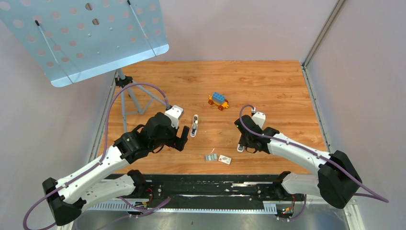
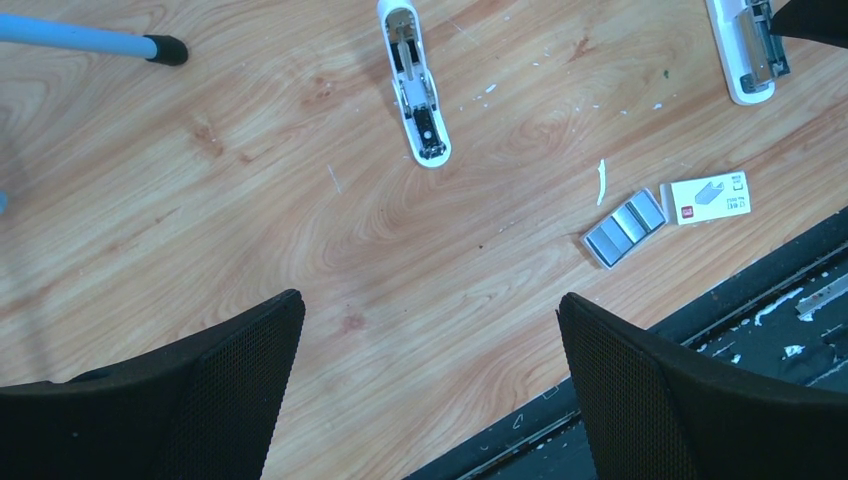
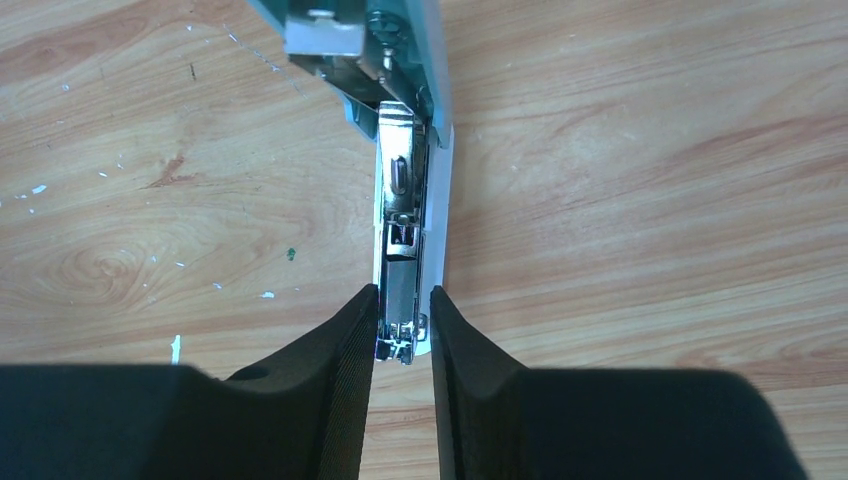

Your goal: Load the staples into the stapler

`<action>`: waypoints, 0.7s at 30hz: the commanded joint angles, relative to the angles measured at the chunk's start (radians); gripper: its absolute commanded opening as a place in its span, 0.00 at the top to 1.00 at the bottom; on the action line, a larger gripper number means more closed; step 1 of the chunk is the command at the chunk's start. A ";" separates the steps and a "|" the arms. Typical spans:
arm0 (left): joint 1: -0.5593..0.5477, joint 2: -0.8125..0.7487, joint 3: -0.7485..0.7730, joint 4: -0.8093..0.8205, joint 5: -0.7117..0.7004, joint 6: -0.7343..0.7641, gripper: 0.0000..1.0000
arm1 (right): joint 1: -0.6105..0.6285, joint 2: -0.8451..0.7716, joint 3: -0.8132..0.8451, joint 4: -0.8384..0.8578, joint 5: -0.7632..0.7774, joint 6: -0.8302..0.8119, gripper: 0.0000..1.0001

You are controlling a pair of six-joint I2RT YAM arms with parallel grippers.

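The staples point(image 2: 625, 228) are short grey strips lying side by side on the wood, next to a small white box point(image 2: 710, 197); they also show in the top view point(image 1: 210, 157). A white stapler point(image 2: 418, 90) lies opened out ahead of my left gripper point(image 2: 430, 335), which is open, empty and above bare wood. In the top view this stapler point(image 1: 194, 125) is just right of the left gripper point(image 1: 183, 138). A second stapler point(image 3: 405, 200), teal and white with its metal magazine showing, lies between the fingers of my right gripper point(image 3: 403, 320), which is part open around its near end.
A toy car of blue, yellow and orange bricks point(image 1: 218, 100) stands at mid-table behind both staplers. A tripod leg with a black foot point(image 2: 165, 48) rests at the far left. The black front rail point(image 1: 206, 184) runs along the near edge.
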 commanded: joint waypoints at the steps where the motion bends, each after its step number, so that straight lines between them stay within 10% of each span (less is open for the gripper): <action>1: 0.003 -0.016 -0.021 -0.009 -0.015 -0.002 0.00 | -0.017 -0.007 0.014 -0.041 0.020 -0.027 0.71; 21: 0.003 -0.008 -0.020 -0.006 -0.008 0.001 0.00 | -0.037 0.051 0.016 -0.002 0.016 -0.045 0.71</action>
